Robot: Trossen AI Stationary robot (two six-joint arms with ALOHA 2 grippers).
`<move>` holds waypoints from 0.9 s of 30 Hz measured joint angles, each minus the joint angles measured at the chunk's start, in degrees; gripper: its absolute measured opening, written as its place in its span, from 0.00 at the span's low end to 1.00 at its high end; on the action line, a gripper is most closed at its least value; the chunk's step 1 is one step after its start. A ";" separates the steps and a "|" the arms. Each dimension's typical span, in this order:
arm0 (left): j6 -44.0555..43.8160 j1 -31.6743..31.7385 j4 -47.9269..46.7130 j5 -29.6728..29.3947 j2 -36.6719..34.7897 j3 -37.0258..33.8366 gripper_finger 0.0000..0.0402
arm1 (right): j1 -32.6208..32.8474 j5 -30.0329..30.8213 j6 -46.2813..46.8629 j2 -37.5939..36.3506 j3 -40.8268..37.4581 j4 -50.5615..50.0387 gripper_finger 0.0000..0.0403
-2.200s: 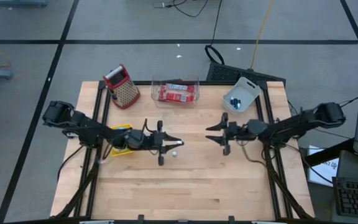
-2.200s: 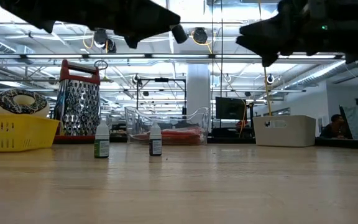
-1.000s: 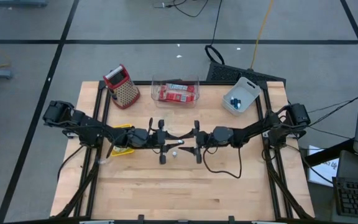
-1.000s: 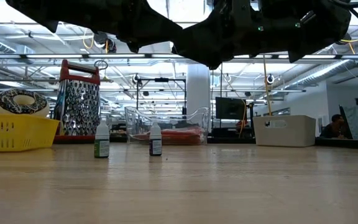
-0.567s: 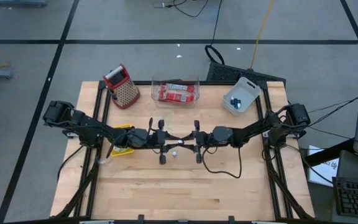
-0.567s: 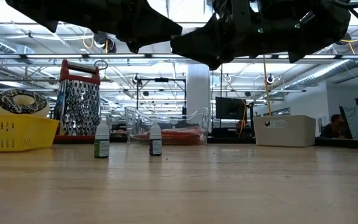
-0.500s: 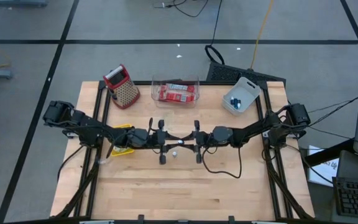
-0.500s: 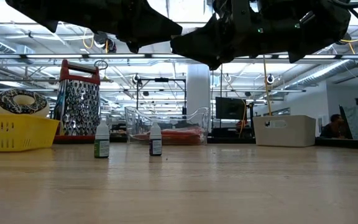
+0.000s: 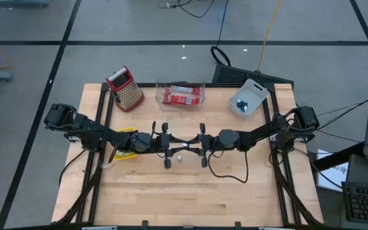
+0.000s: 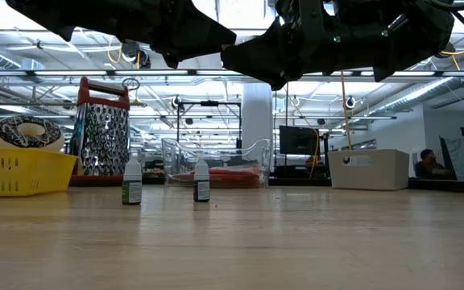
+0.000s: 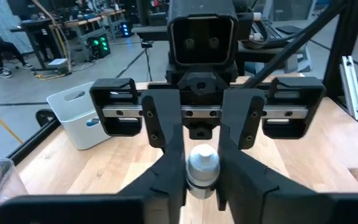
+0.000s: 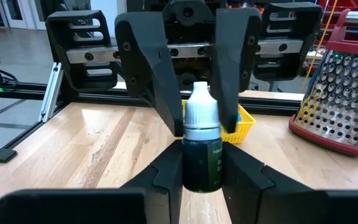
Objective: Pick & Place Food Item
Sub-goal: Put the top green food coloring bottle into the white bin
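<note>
- Bottle (image 12: 201,155), right wrist view: held in mid-air, upright, cap up, long axis vertical. The green body is clamped between the right gripper (image 12: 201,177)'s own jaws. The left gripper (image 12: 194,93) is seen head-on just behind the bottle, flanking the white cap. Whether it grips or merely flanks the cap cannot be told.
- Left wrist view: only the pale cap (image 11: 202,163) is seen, dead centre and straight ahead. The right gripper is met face to face just beyond it. Neither arm is nearer; the bottle sits between both.
- High view: both arms are stretched level toward the table's middle, tips meeting there, left from the left and right from the right. The held bottle's white cap shows between them. A white bin (image 9: 248,99) lies at the far right corner, on the right arm's side.
- Low view: both grippers are seen as dark shapes well above the table (image 10: 232,242). Two more bottles (image 10: 132,181) stand on it, untouched.
- Judgement: a handover is in hand. The bottle is probably to be drawn away toward the right arm's side, kept upright, once it is freed by the left.
</note>
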 joint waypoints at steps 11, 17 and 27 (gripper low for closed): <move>1.42 -1.07 5.58 -2.57 0.01 -0.02 0.58 | 0.01 -0.22 -0.13 -0.01 0.00 -0.77 0.19; 1.65 -1.25 2.73 -2.39 -3.39 -0.02 0.66 | -0.60 -0.15 0.22 -2.68 -0.04 -7.16 0.19; 2.56 -0.04 -14.85 -2.27 -15.85 -1.53 0.68 | -4.32 0.07 1.95 -11.97 -0.33 -19.34 0.18</move>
